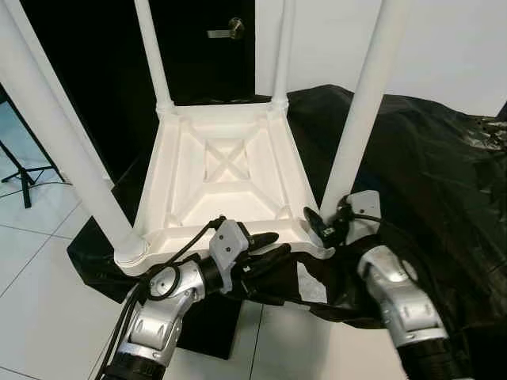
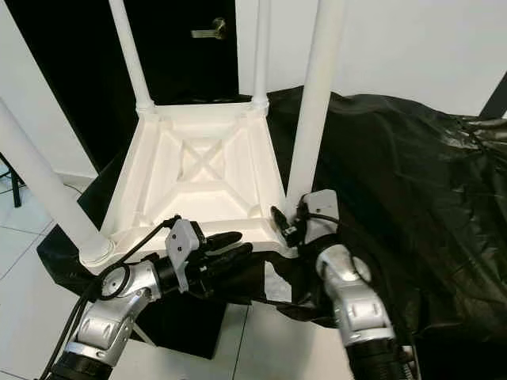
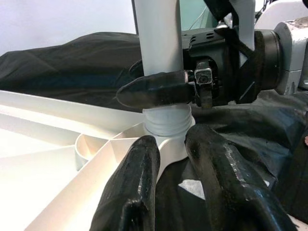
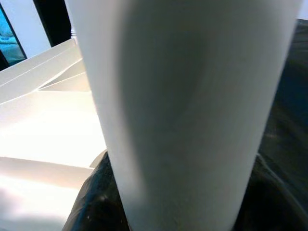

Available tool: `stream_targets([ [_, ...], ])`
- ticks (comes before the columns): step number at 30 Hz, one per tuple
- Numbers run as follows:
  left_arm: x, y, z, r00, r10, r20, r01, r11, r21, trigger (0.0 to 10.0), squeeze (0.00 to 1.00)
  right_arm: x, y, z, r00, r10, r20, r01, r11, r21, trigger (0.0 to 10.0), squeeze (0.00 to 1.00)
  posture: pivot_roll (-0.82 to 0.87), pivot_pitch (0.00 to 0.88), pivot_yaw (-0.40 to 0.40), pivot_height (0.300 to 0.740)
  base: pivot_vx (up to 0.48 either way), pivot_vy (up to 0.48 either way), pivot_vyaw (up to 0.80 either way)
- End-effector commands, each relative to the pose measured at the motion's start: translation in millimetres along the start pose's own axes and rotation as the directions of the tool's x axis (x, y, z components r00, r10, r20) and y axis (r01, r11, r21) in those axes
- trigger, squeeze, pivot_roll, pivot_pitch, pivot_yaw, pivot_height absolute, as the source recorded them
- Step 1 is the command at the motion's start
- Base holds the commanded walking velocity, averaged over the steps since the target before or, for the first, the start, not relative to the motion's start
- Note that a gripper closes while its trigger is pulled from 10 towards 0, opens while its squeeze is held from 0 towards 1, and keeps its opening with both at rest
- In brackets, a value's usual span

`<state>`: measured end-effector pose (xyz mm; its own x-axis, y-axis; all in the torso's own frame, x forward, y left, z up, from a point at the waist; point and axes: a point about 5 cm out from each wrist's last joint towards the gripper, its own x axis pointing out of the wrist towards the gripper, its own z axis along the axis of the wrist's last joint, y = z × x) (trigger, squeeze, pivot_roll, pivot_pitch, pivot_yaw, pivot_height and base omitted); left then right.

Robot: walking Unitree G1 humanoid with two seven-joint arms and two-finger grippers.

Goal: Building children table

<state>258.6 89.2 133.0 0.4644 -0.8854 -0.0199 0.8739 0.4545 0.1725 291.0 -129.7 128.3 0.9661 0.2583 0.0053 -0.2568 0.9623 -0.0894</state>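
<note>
Upturned white children table (image 1: 226, 178) lying top-down on a black plastic sheet (image 1: 428, 158), ribbed underside facing up, four white legs rising out of the corner sockets. Near edge of the table overhanging the near edge of the sheet-covered support, white tiled floor (image 1: 40, 277) below and to the left. Far edge close to a dark door (image 1: 198, 47) with a metal handle (image 1: 226, 30); white wall (image 1: 444, 39) behind the sheet on the right.

Right gripper (image 1: 321, 224) at the near right corner of the table, black fingers clasped around the base of the near right leg (image 1: 364, 103), just above its socket; in the left wrist view one finger (image 3: 154, 90) pressed across the front of that leg. In the right wrist view the leg (image 4: 183, 110) very close, black finger bulk at either side of its foot.

Left gripper (image 1: 265, 247) along the near edge of the table, just left of the right gripper, fingers parted and grasping nothing; fingertips (image 3: 139, 168) pointing toward the same corner socket, just short of the table rim, over the sheet.

Near left leg (image 1: 63, 150) slanting up at the near left corner, well apart from both grippers. Open floor left of the table; wide crumpled sheet on the right side, rising toward the far right corner.
</note>
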Motion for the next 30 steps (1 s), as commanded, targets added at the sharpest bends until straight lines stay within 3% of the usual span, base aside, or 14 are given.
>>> stream_targets([
  [1, -1.4, 4.1, -1.5, 0.998, 0.058, -0.019, -0.058, 0.998, 0.002, 10.0, 0.0, -1.8, 4.6, -16.4, 0.994, -0.058, -0.088, 0.056, 0.998, -0.018, 0.0, 0.0, -0.05, 0.0, 0.007, 0.74, 0.0, 0.0, 0.0],
  [4, -0.9, 5.9, -0.5, 0.998, 0.062, -0.016, -0.062, 0.998, 0.003, 10.0, 0.0, 0.4, 17.9, -14.0, 0.988, -0.13, -0.078, 0.131, 0.991, 0.011, 0.0, 0.0, -0.05, 0.0, 0.012, 0.74, 0.0, 0.0, 0.0],
  [7, -0.6, 6.3, 0.0, 0.998, 0.063, -0.014, -0.063, 0.998, 0.002, 10.0, 0.0, 0.9, 22.5, -10.2, 0.99, -0.13, -0.055, 0.132, 0.991, 0.034, 0.0, 0.0, -0.05, 0.0, 0.02, 0.74, 0.0, 0.0, 0.0],
  [8, -0.3, 6.1, 0.2, 0.998, 0.059, -0.014, -0.059, 0.998, 0.003, 10.0, 0.0, 0.7, 22.0, -8.2, 0.993, -0.116, -0.039, 0.117, 0.993, 0.035, 6.8, 0.0, -0.06, 0.0, 0.02, 0.74, 0.0, 0.0, 0.0],
  [11, -0.1, 5.9, 0.4, 0.998, 0.055, -0.014, -0.055, 0.998, 0.005, 10.0, 0.0, 0.4, 21.5, -6.8, 0.994, -0.109, -0.03, 0.11, 0.993, 0.033, 6.8, 0.0, -0.06, 0.0, 0.02, 0.74, 0.0, 0.0, 0.0],
  [12, 0.0, 6.1, 0.6, 0.998, 0.054, -0.015, -0.054, 0.999, 0.004, 10.0, 0.0, 0.0, 20.6, -6.7, 0.994, -0.107, -0.032, 0.108, 0.994, 0.031, 10.0, 0.0, -0.06, 0.0, 0.019, 0.74, 0.0, 0.0, 0.0],
  [15, 0.1, 6.8, 0.7, 0.998, 0.055, -0.015, -0.055, 0.998, 0.005, 10.0, 0.0, -0.8, 19.4, -6.2, 0.993, -0.113, -0.03, 0.114, 0.993, 0.031, 10.0, 0.0, -0.06, 0.0, 0.018, 0.74, 0.0, 0.0, 0.0],
  [16, 0.7, 8.2, 1.6, 0.998, 0.061, -0.013, -0.061, 0.998, 0.007, 10.0, 0.0, -2.6, 13.5, -5.9, 0.993, -0.117, -0.032, 0.118, 0.992, 0.031, 10.0, 1.0, -0.05, 0.0, 0.016, 0.74, 0.0, 0.0, 0.0],
  [19, 1.0, 8.3, 1.9, 0.998, 0.063, -0.012, -0.063, 0.998, 0.008, 10.0, 0.0, -3.9, 10.0, -5.2, 0.993, -0.115, -0.027, 0.115, 0.993, 0.028, 10.0, 1.0, -0.05, 0.0, 0.016, 0.74, 0.0, 0.0, 0.0],
  [28, -0.4, 10.1, 2.6, 0.997, 0.074, -0.012, -0.073, 0.997, 0.012, 10.0, 0.0, -14.1, -14.7, -2.2, 0.988, 0.152, 0.032, -0.152, 0.988, -0.019, 10.0, 1.0, -0.04, 0.0, 0.012, 0.74, 0.0, 0.0, 0.0],
  [29, -0.6, 10.9, 3.1, 0.997, 0.075, -0.011, -0.075, 0.997, 0.013, 10.0, 0.0, -13.8, -17.8, -1.6, 0.981, 0.191, 0.032, -0.19, 0.981, -0.031, 10.0, 0.7, -0.04, 0.0, 0.011, 0.74, 0.0, 0.0, 0.0],
  [30, -0.8, 11.9, 3.4, 0.997, 0.078, -0.011, -0.078, 0.997, 0.017, 10.0, 0.0, -12.0, -21.5, -0.3, 0.969, 0.246, 0.03, -0.245, 0.969, -0.04, 10.0, 0.0, -0.04, 0.0, 0.011, 0.74, 0.0, 0.0, 0.0],
])
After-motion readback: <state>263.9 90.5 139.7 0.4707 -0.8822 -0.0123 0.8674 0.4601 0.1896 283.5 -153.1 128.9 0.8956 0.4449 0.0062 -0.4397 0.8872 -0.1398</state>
